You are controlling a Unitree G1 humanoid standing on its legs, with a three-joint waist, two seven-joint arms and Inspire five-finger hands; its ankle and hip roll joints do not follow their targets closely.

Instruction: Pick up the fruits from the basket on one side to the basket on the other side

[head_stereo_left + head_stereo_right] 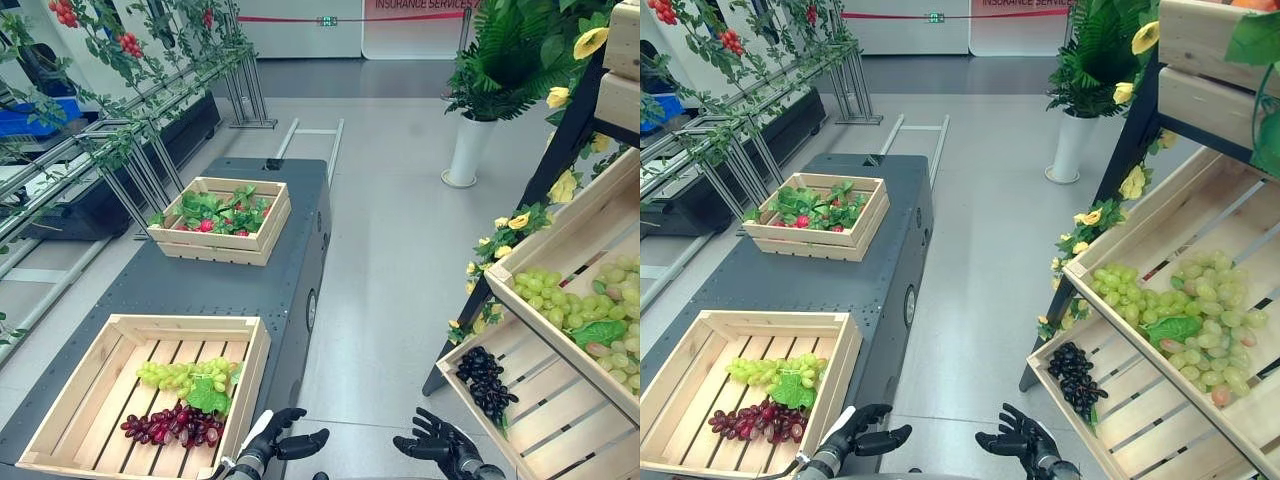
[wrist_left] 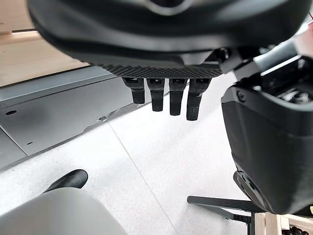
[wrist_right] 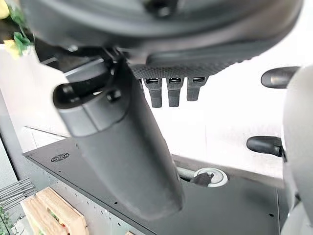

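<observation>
We see the tabletop [image 1: 250, 270] at 9 o'clock bearing the near basket [image 1: 70, 388] | shelf crate [image 1: 560, 400] at 3 o'clock holds dark grapes [image 1: 487, 382] | green grapes [image 1: 180, 375] and red grapes [image 1: 175, 425] lie in the basket, 10 o'clock of our nearer left hand [image 1: 280, 437], long axes 9-to-3 | left and right hand [image 1: 440, 440] relaxed, empty | crate's right end cut off
</observation>
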